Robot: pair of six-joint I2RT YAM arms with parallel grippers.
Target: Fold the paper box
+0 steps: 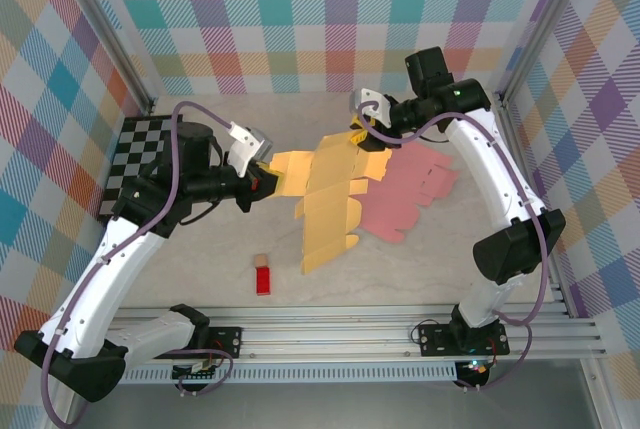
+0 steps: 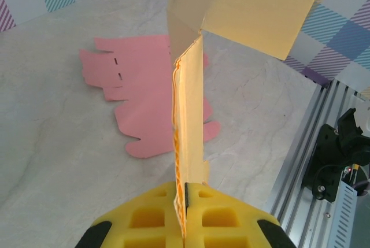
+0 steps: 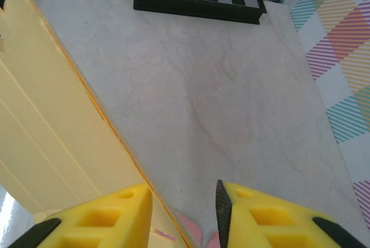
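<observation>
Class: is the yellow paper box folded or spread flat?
Partly folded: the yellow paper box bends along creases, one panel raised, the rest spread.

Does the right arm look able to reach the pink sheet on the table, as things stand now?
Probably yes. The pink sheet lies flat well below the right arm's fingers, which stand open, and most of it is uncovered. The yellow sheet overlaps only its left edge.
</observation>
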